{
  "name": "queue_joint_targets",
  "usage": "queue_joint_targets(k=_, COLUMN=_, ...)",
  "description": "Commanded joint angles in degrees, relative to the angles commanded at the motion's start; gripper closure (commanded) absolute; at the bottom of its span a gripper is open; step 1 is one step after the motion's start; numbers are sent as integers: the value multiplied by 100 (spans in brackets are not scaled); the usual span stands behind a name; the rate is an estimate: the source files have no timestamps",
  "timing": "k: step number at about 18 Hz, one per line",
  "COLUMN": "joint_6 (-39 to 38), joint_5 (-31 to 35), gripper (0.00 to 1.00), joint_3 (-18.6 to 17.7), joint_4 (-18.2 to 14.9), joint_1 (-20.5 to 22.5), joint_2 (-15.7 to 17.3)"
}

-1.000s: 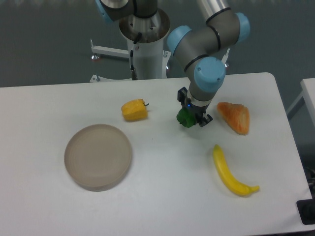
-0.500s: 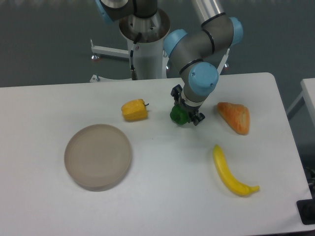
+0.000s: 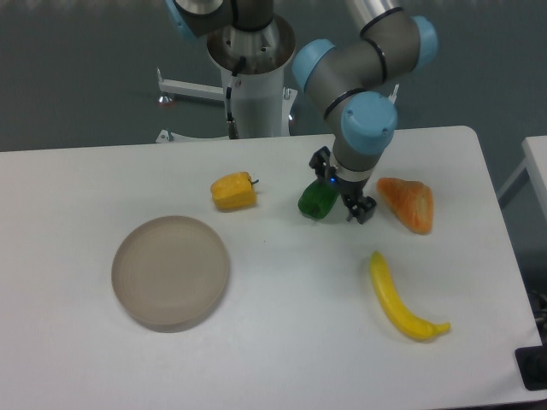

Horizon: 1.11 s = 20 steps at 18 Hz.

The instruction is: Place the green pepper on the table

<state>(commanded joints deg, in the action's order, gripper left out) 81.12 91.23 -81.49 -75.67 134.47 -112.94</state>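
Note:
The green pepper (image 3: 316,202) is small, glossy and dark green. It rests on the white table (image 3: 282,342) right of centre, between the yellow pepper and the orange wedge. My gripper (image 3: 342,188) points down just to the right of the pepper, well above it. Its dark fingers (image 3: 364,210) stand apart and the pepper sits to the left of the line between them, so it looks released. The arm's blue-capped wrist (image 3: 367,120) hangs above.
A yellow-orange pepper (image 3: 233,190) lies left of the green one. A round beige-grey plate (image 3: 171,272) sits at the front left. An orange wedge-shaped food item (image 3: 408,203) lies right of the gripper. A banana (image 3: 398,299) lies at the front right.
The gripper swung left with the pepper, then shifted back right and rose slightly. Its fingers now stand wider and the pepper shows fully below them on the table.

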Motion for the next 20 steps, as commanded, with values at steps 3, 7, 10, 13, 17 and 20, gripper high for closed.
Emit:
queue_joint_targets(k=3, joint_6=0, joint_5=-17, gripper=0, joint_3=378, joint_4=-17, joint_1=9, joint_2=-44)
queue_joint_targets(k=7, joint_6=-18, joint_5=-79, gripper=0, joint_3=756, joint_4=-227, joint_1=0, joint_2=-246)
queue_joint_targets(k=10, joint_6=-18, joint_5=-62, gripper=0, joint_3=863, joint_4=-509, joint_1=-9, joint_2=-299)
queue_joint_targets(k=13, joint_6=-18, joint_5=-70, gripper=0, joint_3=854, joint_4=-510, joint_1=-26, joint_2=-317)
queue_joint_targets(k=17, joint_6=-35, joint_5=-79, gripper=0, joint_3=845, joint_4=-510, joint_1=-35, joint_2=-334)
queue_joint_targets(k=20, joint_6=-35, joint_5=-79, gripper=0, joint_3=836, joint_4=-510, joint_1=-35, joint_2=-334)
